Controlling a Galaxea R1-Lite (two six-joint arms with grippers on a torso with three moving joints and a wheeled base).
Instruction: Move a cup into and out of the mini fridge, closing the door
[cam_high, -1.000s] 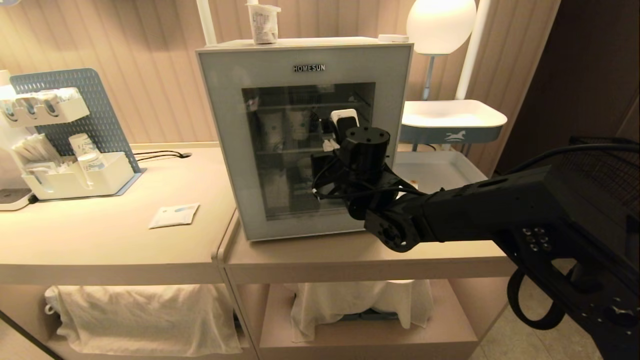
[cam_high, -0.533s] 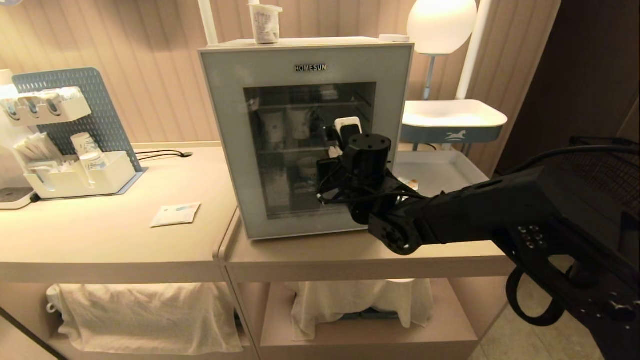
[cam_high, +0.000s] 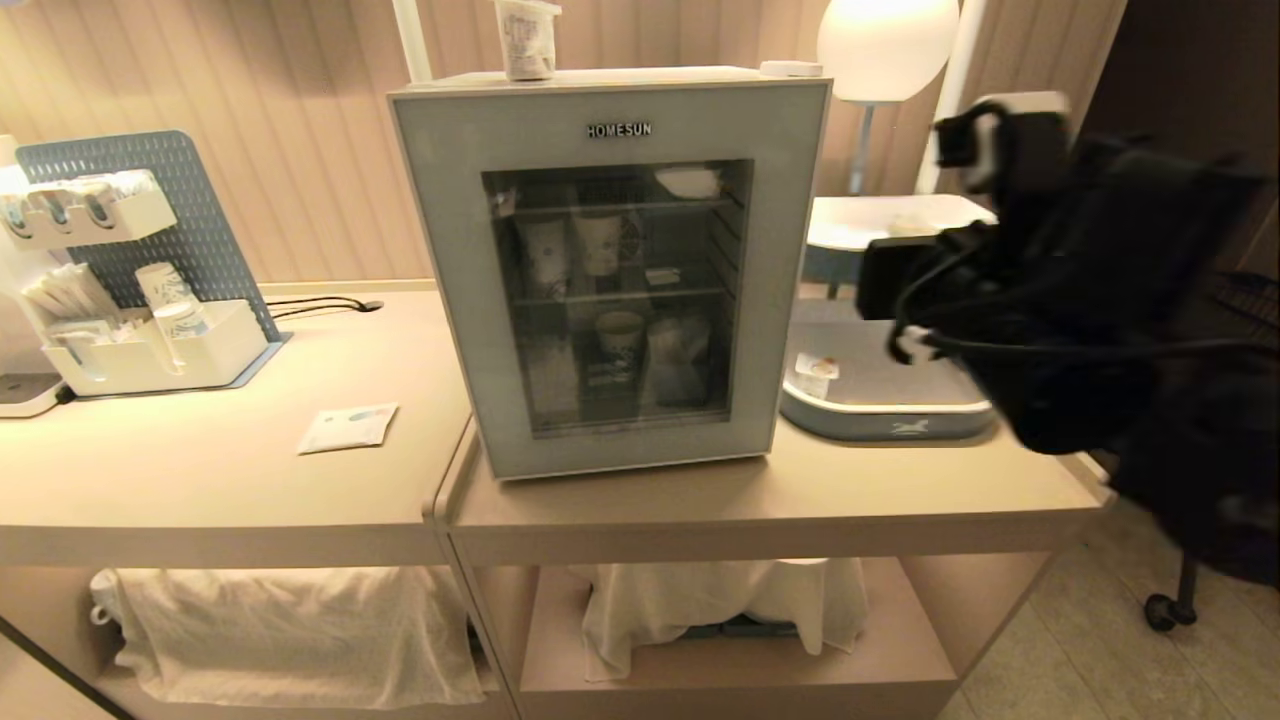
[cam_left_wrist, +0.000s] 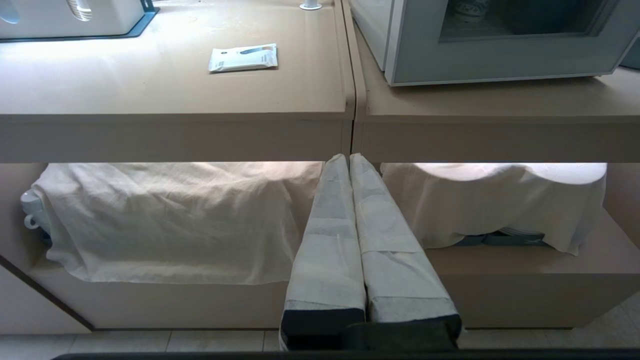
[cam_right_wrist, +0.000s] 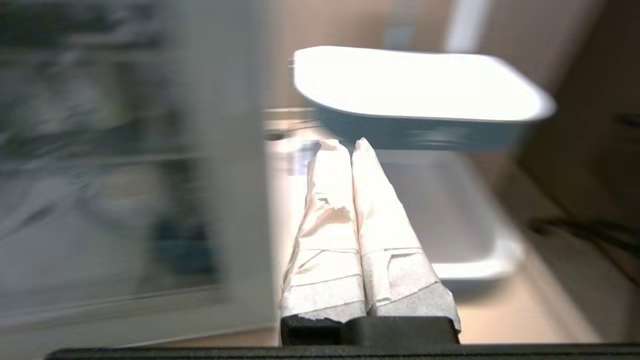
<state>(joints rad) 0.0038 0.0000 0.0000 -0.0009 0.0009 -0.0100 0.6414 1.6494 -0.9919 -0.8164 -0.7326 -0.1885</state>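
Closing done: we are seeing the door (cam_high: 610, 270) flush against the mini fridge (cam_high: 620, 75).
Right gripper (cam_right_wrist: 345, 145): we are keeping it pinched together, empty, beside the fridge.
Cup (cam_high: 527, 38): sitting on top.

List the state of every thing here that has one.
door: shut
cup: upright on top of the mini fridge
lamp: lit
left gripper: shut, empty
right gripper: shut, empty, right of the fridge

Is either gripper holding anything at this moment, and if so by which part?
Nothing is held. The left gripper and right gripper are both shut on nothing.
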